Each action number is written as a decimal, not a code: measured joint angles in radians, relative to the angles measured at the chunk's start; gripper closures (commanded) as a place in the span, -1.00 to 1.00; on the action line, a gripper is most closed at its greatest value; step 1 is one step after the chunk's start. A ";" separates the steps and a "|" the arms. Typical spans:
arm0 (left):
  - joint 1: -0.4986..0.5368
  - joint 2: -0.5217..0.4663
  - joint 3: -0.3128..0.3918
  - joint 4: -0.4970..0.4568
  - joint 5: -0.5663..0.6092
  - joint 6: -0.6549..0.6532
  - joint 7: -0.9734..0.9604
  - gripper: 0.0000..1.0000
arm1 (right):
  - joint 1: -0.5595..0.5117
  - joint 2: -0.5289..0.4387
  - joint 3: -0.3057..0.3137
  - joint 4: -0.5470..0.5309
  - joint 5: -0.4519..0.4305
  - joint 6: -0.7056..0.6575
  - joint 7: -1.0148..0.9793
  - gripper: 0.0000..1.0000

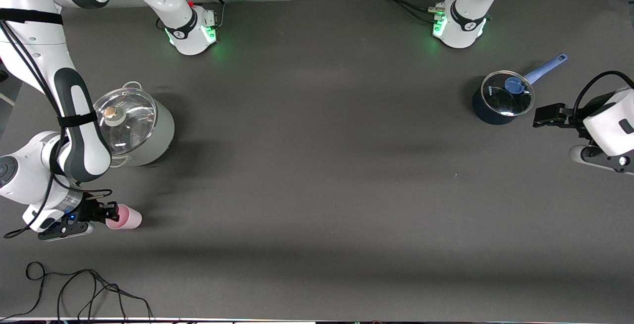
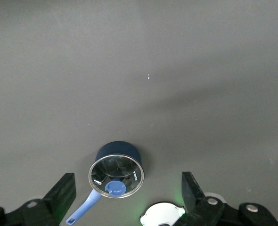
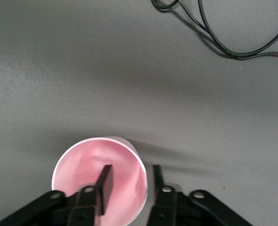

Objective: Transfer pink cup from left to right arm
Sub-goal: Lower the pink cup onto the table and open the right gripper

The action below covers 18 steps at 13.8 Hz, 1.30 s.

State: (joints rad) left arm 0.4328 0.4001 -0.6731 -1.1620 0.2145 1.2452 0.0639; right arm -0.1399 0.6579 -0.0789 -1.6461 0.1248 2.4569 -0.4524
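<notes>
The pink cup (image 1: pixel 126 217) is at the right arm's end of the table, nearer to the front camera than the steel pot. My right gripper (image 1: pixel 113 211) is at its rim. In the right wrist view the cup (image 3: pixel 82 165) shows its open mouth. One finger (image 3: pixel 103 183) of the right gripper (image 3: pixel 131 168) is inside it and the other is outside the wall. The jaws straddle the wall with a gap left, so the gripper is open. My left gripper (image 1: pixel 537 116) waits wide open and empty beside the dark blue saucepan; it also shows in the left wrist view (image 2: pixel 127 181).
A steel pot with a glass lid (image 1: pixel 131 123) stands beside the right arm. The dark blue saucepan with glass lid (image 1: pixel 502 98) stands at the left arm's end and shows in the left wrist view (image 2: pixel 116 169). Loose black cables (image 1: pixel 74 289) lie at the front edge, and in the right wrist view (image 3: pixel 224 33).
</notes>
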 measured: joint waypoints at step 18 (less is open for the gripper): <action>-0.578 -0.138 0.752 -0.127 -0.190 0.139 0.043 -1.00 | 0.031 -0.391 -0.001 0.130 -0.134 -0.735 0.007 -0.99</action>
State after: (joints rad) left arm -0.1454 0.2621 0.0792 -1.2892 0.0242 1.3841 0.1073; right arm -0.1091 0.2669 -0.0798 -1.5164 -0.0097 1.7223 -0.4456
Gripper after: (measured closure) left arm 0.000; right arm 0.000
